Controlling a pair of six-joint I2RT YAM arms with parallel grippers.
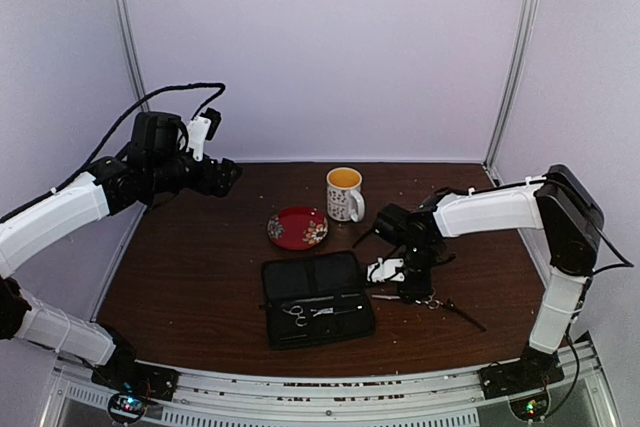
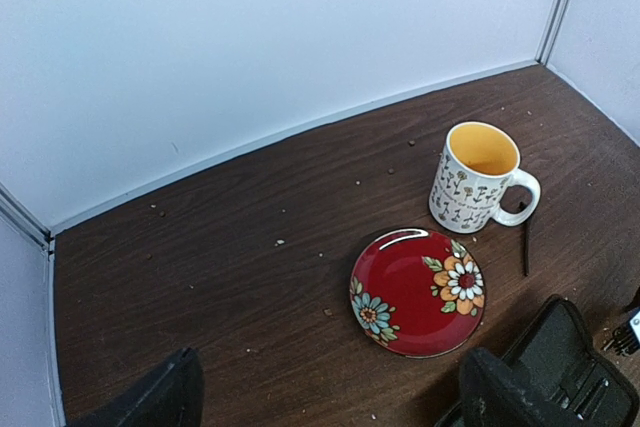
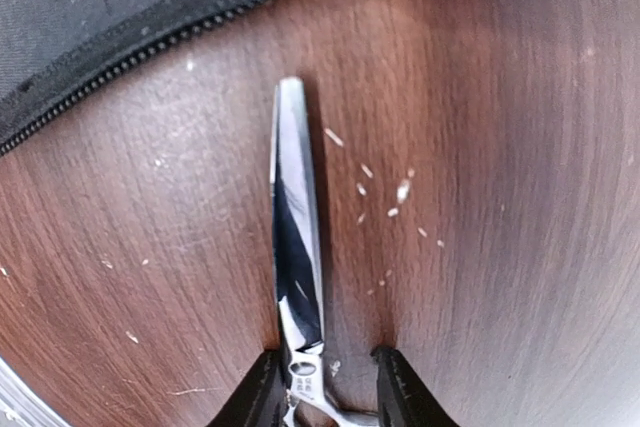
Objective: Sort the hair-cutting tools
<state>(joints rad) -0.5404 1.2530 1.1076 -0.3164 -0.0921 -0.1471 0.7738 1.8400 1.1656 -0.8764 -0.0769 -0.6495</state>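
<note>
Silver scissors (image 3: pixel 295 237) lie flat on the brown table just right of the black zip case (image 3: pixel 120 7). My right gripper (image 3: pixel 325 382) is down over them and straddles their pivot. Its left finger touches the metal, and a gap shows at its right finger. In the top view, this gripper (image 1: pixel 412 292) sits beside the case (image 1: pixel 316 299), where a second pair of scissors (image 1: pixel 308 311) lies. A thin black stick (image 1: pixel 462 315) rests to its right. Another black stick (image 2: pixel 525 247) lies by the mug. My left gripper (image 2: pixel 330 397) hangs open and empty, high at the back left.
A red flowered saucer (image 2: pixel 417 290) sits in the middle of the table behind the case. A patterned mug (image 2: pixel 477 178) with a yellow inside stands just behind it. White walls close off the back and sides. Pale crumbs dot the wood.
</note>
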